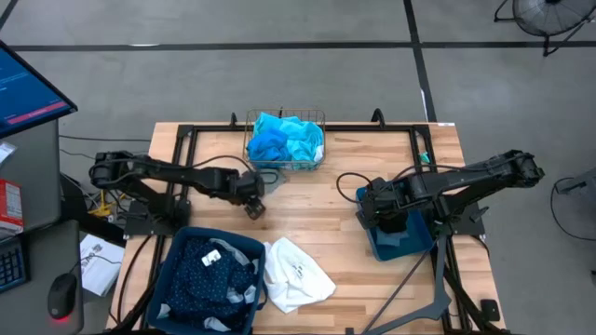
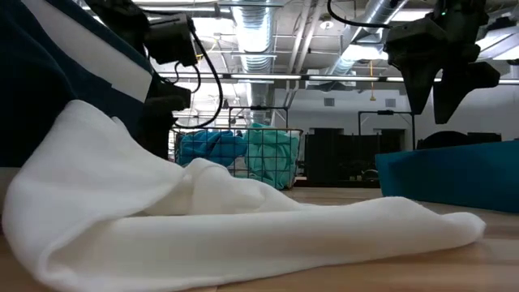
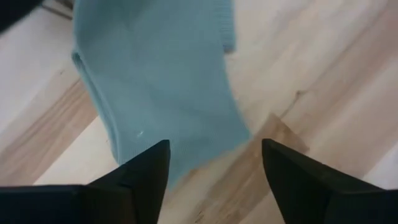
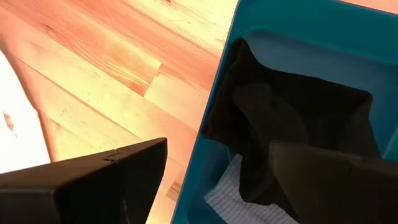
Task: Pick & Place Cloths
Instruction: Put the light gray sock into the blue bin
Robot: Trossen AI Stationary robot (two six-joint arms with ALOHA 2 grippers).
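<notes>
The left tool, fingers apart and empty, hovers over a pale grey-blue cloth lying on the table just ahead of its tips. A clean pick likely means dropping straight down and pinching a raised fold. Beyond, the right tool, also apart, hangs over a teal bin holding a black cloth.

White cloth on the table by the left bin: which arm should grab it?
Probably left. The left gripper hangs open a short way from the white cloth, while the right gripper sits open over the teal bin on the far side, above a black cloth.
</notes>
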